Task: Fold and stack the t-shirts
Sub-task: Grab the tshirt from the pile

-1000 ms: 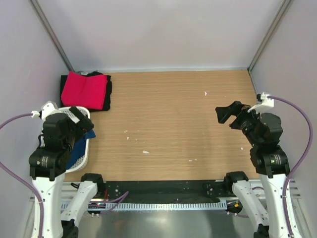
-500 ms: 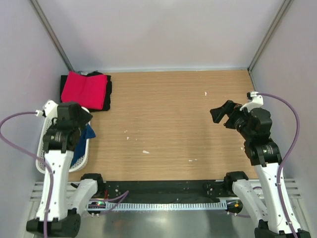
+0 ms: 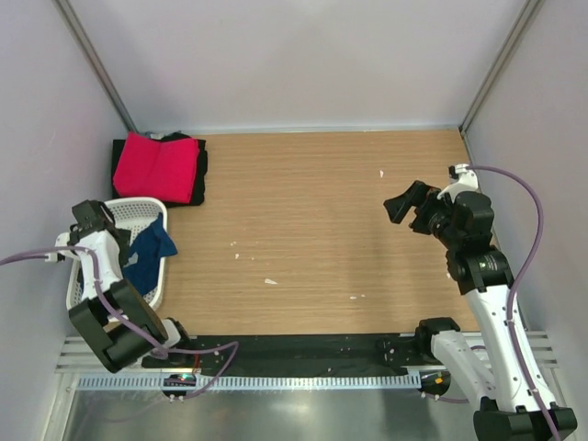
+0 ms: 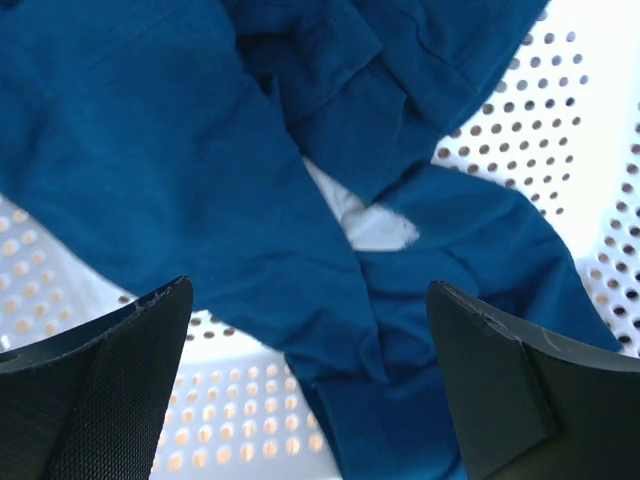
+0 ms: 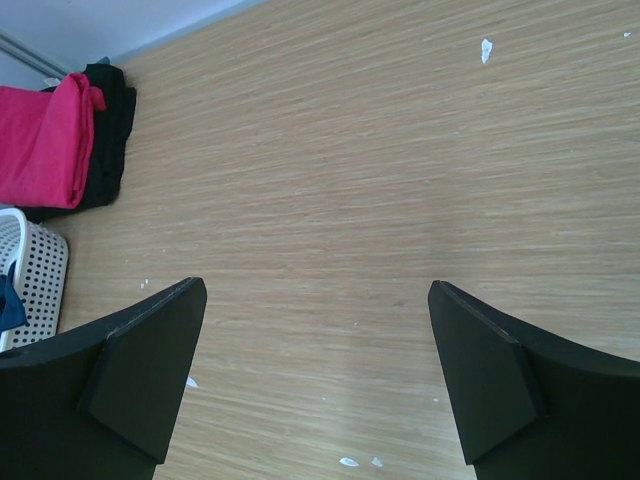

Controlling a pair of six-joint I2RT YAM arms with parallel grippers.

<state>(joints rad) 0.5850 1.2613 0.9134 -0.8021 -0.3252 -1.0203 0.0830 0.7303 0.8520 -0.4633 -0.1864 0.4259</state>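
Pink shirt [image 3: 156,167] on black shirt [image 3: 199,179], folded beyond basket [image 3: 129,209] — done. Blue shirt [image 4: 180,170] crumpled inside basket — pending; left gripper [image 4: 308,300], right gripper [image 5: 315,290] jaws spread wide.

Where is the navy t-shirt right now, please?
In the top view, the navy t-shirt lies crumpled in the white basket on the left, beneath the open left gripper.

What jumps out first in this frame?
The bright pink-red t-shirt, folded atop the black t-shirt at the far left corner of the table. Next, the crumpled navy t-shirt in the white basket at the near left, with the left gripper open right over it; the right gripper hangs open above bare wood.
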